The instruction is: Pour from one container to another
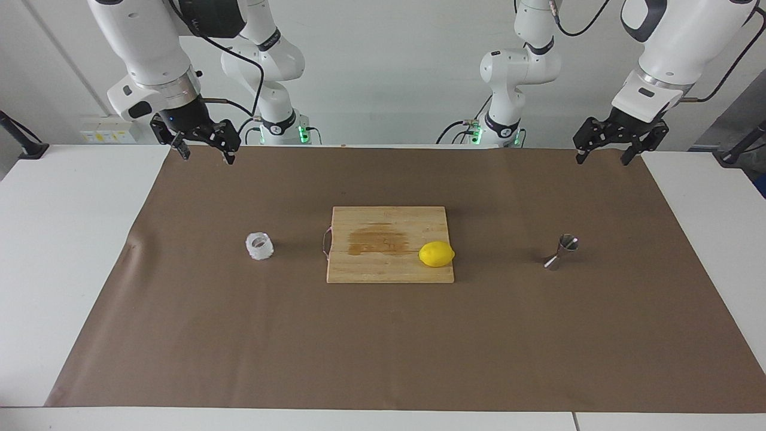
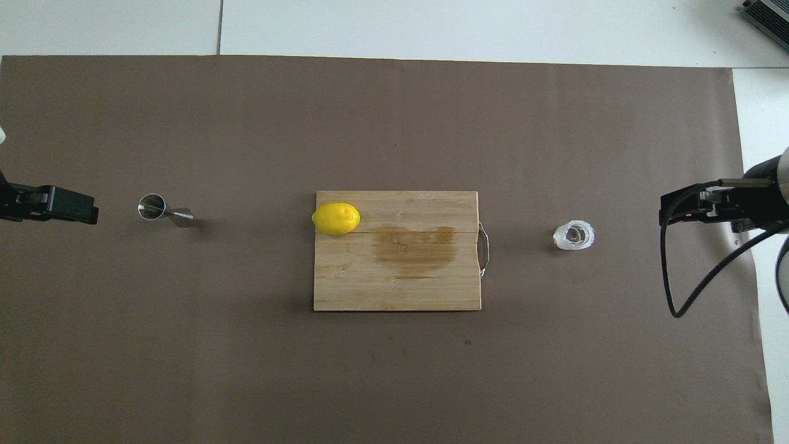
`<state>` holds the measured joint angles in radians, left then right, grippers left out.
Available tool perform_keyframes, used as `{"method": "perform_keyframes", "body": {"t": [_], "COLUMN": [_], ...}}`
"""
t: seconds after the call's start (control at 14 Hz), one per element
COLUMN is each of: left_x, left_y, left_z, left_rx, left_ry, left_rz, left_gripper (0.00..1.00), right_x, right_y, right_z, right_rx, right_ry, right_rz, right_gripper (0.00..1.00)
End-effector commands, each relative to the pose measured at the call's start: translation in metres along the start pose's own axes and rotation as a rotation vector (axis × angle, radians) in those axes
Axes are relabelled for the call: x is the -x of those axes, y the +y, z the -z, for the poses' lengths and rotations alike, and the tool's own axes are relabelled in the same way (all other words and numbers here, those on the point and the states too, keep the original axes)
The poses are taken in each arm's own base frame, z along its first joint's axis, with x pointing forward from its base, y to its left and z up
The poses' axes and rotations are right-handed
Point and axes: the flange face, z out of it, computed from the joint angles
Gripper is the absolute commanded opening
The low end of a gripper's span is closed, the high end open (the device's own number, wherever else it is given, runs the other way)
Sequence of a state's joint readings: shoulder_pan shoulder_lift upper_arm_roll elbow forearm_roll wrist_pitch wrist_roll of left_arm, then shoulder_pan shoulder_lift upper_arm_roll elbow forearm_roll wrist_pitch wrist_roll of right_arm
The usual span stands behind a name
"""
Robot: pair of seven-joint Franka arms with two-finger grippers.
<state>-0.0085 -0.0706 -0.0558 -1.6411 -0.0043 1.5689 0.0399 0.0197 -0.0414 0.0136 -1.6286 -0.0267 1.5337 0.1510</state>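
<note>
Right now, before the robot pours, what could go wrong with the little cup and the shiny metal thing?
The steel jigger is narrow-waisted and has a small mouth, so it might tip when gripped, or liquid could miss it. The knobbly glass cup could slip between fingers. Both stand far apart, with the cutting board and lemon between them, so carrying one across could spill. Both grippers, left and right, hang open.

Brown paper (image 1: 395,347) covers the white table (image 1: 60,239).
</note>
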Motion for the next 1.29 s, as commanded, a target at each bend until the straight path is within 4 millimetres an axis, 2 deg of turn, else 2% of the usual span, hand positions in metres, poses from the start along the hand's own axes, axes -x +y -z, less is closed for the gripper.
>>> {"method": "perform_keyframes", "body": {"t": [0.0,0.14,0.43,0.57,1.0,1.07,1.21], "left_x": [0.008,0.009,0.006,-0.002,-0.037,-0.041,-0.043], "left_y": [-0.001,0.001,-0.008,-0.022,-0.076,-0.085,-0.099], "left_z": [0.003,0.002,-0.001,-0.011,-0.100,-0.118,-0.141], "left_rx": [0.008,0.008,0.009,0.023,0.258,0.292,0.363], "left_ry": [-0.006,-0.012,0.007,0.018,-0.099,-0.125,-0.131], "left_rz": [-0.003,-0.006,0.014,0.039,0.205,0.234,0.319], "left_gripper": [1.00,1.00,1.00,1.00,1.00,1.00,1.00], "right_x": [0.002,0.002,0.001,0.001,0.001,0.001,0.001], "right_y": [0.004,0.007,0.009,0.009,0.007,0.008,0.009], "right_z": [0.002,0.002,0.001,0.002,0.000,0.000,0.000], "right_rx": [-0.026,-0.025,-0.026,-0.026,-0.026,-0.026,-0.026], "right_ry": [-0.001,-0.001,-0.003,-0.001,-0.006,-0.006,-0.006], "right_rz": [0.013,0.008,0.004,0.004,0.007,0.005,0.004], "right_gripper": [1.00,1.00,1.00,1.00,1.00,1.00,1.00]}}
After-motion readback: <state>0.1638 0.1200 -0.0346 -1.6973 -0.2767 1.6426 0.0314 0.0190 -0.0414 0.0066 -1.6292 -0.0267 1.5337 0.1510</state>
